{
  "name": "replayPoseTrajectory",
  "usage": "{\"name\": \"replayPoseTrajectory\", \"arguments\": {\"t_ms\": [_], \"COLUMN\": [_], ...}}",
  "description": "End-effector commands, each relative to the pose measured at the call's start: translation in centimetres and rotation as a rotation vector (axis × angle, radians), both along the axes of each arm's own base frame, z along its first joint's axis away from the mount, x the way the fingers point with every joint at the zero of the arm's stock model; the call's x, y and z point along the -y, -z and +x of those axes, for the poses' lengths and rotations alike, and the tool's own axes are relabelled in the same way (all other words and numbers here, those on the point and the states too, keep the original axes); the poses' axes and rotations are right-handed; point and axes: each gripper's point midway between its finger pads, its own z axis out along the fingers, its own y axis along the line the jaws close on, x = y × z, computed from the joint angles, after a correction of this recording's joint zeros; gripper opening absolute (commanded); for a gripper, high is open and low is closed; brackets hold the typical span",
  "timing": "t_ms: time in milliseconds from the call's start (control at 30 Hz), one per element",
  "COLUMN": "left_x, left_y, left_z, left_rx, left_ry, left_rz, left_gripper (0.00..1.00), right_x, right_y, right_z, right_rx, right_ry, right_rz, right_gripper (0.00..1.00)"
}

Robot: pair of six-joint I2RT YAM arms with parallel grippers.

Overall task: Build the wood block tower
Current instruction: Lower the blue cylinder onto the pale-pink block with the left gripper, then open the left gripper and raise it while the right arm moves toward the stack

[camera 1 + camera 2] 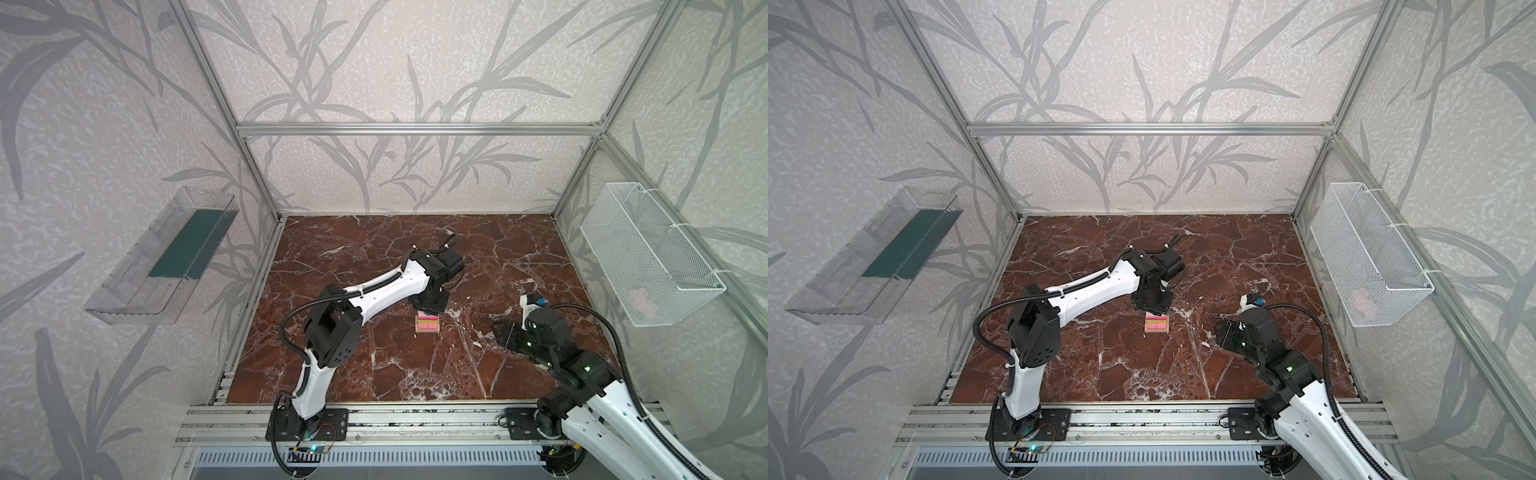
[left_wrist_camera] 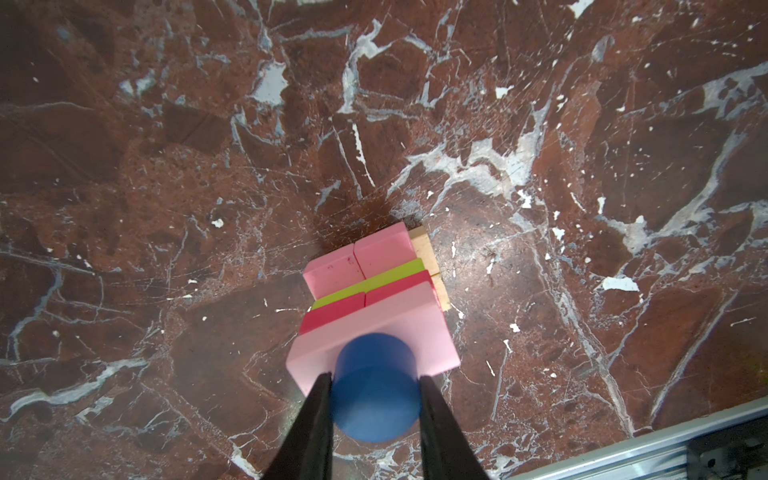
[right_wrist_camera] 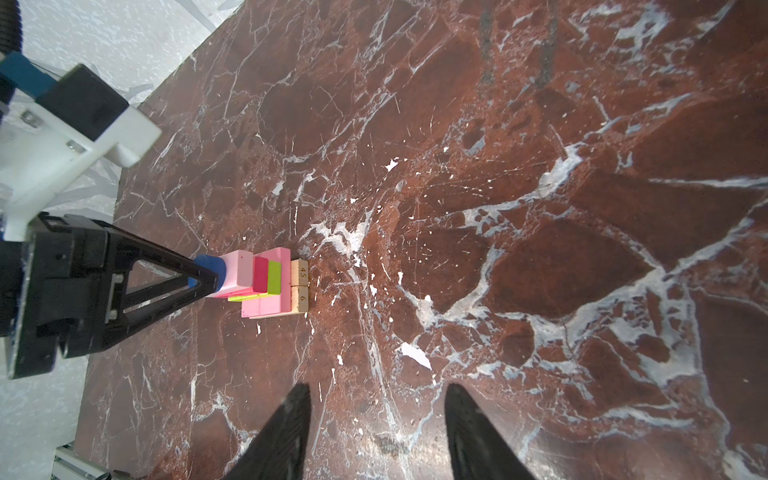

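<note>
Blue disc [image 2: 376, 386] tops the tower [image 1: 428, 323], pinched on its round sides by the left gripper [image 2: 375, 377], whose jaws are closed on it from above. In the right wrist view the disc looks to sit flat against the top pink bar [image 2: 390, 332], though whether its full weight is down I cannot tell.

Under that bar lie the red cubes [image 2: 332, 313] side by side. Beneath them is the lime-green bar [image 2: 374, 282], then the lower pink bars [image 2: 332, 270], and lowest the tan bars [image 3: 300, 284], which stick out at one side. The upper pieces sit toward one edge of the base rather than centred, probably why the disc is gripped low and square, so it lands without pushing them sideways.

The stack stands about the middle of the marble tabletop [image 1: 374, 249], well clear of every edge. The right gripper [image 3: 377, 388] hangs with jaws apart and nothing between them, toward the right edge, well apart from the tower and, I judge, kept out of the way. Letting go gently seems the step left.
</note>
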Motion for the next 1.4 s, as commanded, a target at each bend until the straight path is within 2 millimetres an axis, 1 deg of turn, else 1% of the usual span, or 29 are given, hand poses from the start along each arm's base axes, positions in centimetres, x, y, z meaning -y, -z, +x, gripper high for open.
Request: {"name": "replayPoseTrajectory", "arguments": {"t_ms": [0,100,333,700,800,967,1200,1367], "left_x": [-0.3,-0.3,-0.3,-0.4,-0.3,-0.2,-0.2,0.2], "left_y": [-0.2,-0.4,-0.4,-0.5,-0.7,-1.2,-2.0,-3.4], "left_z": [0.3,0.3,0.2,0.1,0.1,0.0,0.0,0.0], "left_rx": [-0.002,-0.001,-0.001,-0.003,-0.001,0.004,0.018,0.032], "left_ry": [-0.01,-0.011,-0.01,-0.01,-0.009,-0.006,-0.007,-0.001], "left_rz": [0.015,0.014,0.013,0.01,0.003,-0.01,-0.025,-0.056], "left_gripper": [0.3,0.3,0.34,0.35,0.38,0.4,0.41,0.43], "right_x": [0.2,0.2,0.1,0.1,0.1,0.0,0.0,-0.3], "right_y": [0.4,0.4,0.4,0.2,0.2,0.3,0.4,0.4], "right_z": [0.1,0.1,0.2,0.2,0.2,0.2,0.2,0.4], "right_rx": [0.002,0.001,0.001,0.006,0.005,0.001,-0.001,-0.001], "right_ry": [0.005,0.005,0.003,0.0,0.002,-0.001,-0.002,-0.008], "right_rz": [-0.012,-0.012,-0.01,-0.009,-0.009,-0.009,-0.008,0.003], "right_gripper": [0.54,0.54,0.54,0.54,0.54,0.54,0.55,0.56]}}
